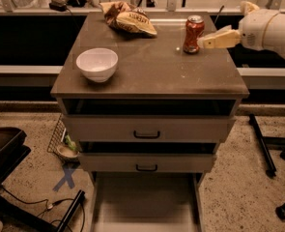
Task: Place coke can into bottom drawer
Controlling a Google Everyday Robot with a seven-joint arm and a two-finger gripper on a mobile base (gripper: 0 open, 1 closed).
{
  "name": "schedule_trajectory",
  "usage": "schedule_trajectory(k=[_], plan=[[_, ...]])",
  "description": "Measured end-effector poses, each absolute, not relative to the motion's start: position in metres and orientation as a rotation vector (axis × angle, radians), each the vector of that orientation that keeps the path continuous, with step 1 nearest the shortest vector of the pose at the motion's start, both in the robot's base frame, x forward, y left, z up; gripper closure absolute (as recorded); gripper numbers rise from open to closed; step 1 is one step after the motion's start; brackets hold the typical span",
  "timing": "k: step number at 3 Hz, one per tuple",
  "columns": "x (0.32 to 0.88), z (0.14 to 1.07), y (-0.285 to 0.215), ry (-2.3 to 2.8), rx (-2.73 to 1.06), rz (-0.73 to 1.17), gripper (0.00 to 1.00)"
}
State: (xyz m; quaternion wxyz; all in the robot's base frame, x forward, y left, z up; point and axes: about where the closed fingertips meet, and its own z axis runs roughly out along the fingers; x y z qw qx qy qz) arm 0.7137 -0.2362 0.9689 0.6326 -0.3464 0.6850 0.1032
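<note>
The coke can (194,34) stands upright on the back right of the cabinet's brown top (151,71). My gripper (220,25) comes in from the right at can height. It is open and empty, with its near fingertip (203,42) just right of the can. The bottom drawer (144,202) is pulled out at the foot of the cabinet, and its pale flat interior holds nothing.
A white bowl (97,64) sits front left on the top and a chip bag (129,19) at the back. The two upper drawers (147,129) with black handles are slightly out. A blue X (64,178) marks the floor; chair bases (272,153) stand right.
</note>
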Motion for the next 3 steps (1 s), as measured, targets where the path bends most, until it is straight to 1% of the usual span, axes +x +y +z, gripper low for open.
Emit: schedule_trajectory(k=[2, 3], plan=[[0.819, 0.927, -0.254, 1.575, -0.554, 0.376, 0.00], [0.845, 0.914, -0.249, 1.575, -0.499, 0.429, 0.00]])
